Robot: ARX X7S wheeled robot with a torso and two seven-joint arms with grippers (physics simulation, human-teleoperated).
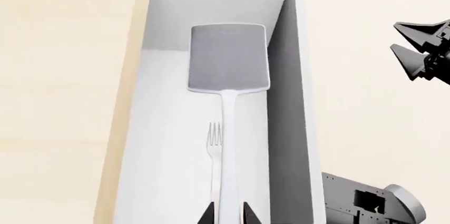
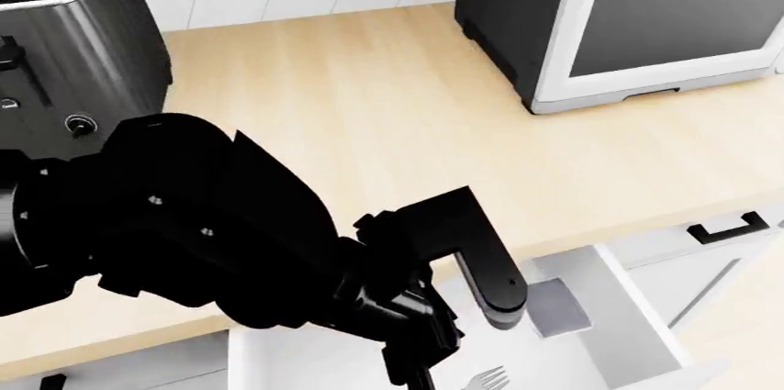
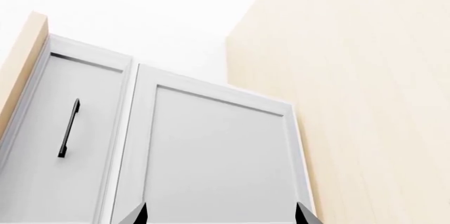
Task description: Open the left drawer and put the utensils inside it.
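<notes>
Drawer (image 1: 176, 145) pulled open below the tabletop (image 2: 405, 115); that step reads as done. Fork (image 1: 214, 145) already lies flat on the drawer floor, tines pointing toward the far end. Spatula (image 1: 228, 60) is over the open drawer, lengthwise, its thin handle running back between the jaws of the left gripper (image 1: 227, 214). Jaws narrow, closed on the handle end. Cannot tell from the wrist view whether the spatula head rests on the drawer floor or hangs just above it. Judgement: task nearly finished; what is left is letting go of the spatula and clearing the arm.

Head view: the left arm covers the middle part of the drawer; the fork tines, most of the grey spatula head and much of the drawer floor show past it.

Right gripper (image 3: 219, 216): only two dark tips at the frame edge, set wide apart, nothing between them. It faces a white cabinet door (image 3: 218, 155), well away from the utensils.

Materials and shapes:
- Drawer: plain white, smooth, shallow, straight thin walls.
- Spatula: flat matte grey head, square with rounded corners; pale slim handle, smooth.
- Fork: slim, pale silvery tines; its handle is mostly hidden beside the spatula handle.
- Tabletop: light wood, even grain, matte.
- Cabinet fronts: white framed panels, one with a slim black bar handle (image 3: 68, 128).
</notes>
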